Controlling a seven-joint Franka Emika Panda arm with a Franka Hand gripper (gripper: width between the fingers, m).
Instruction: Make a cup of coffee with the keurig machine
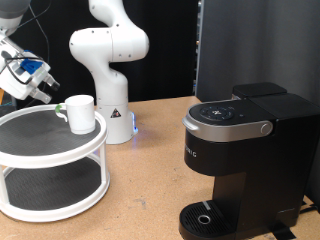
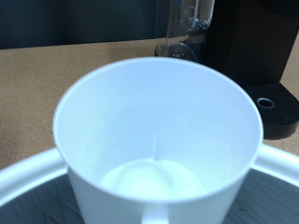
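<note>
Hovering gripper beside cup, tilted.

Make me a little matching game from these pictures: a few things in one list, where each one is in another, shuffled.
Things:
1. cup
2. keurig machine
3. gripper
4. white robot base

Places, in the exterior view:
A. at the right, on the table
B. on the white round stand's top tier
C. at the far left, beside the cup
D. behind the stand, at the back

Pairs: 1-B, 2-A, 3-C, 4-D
</note>
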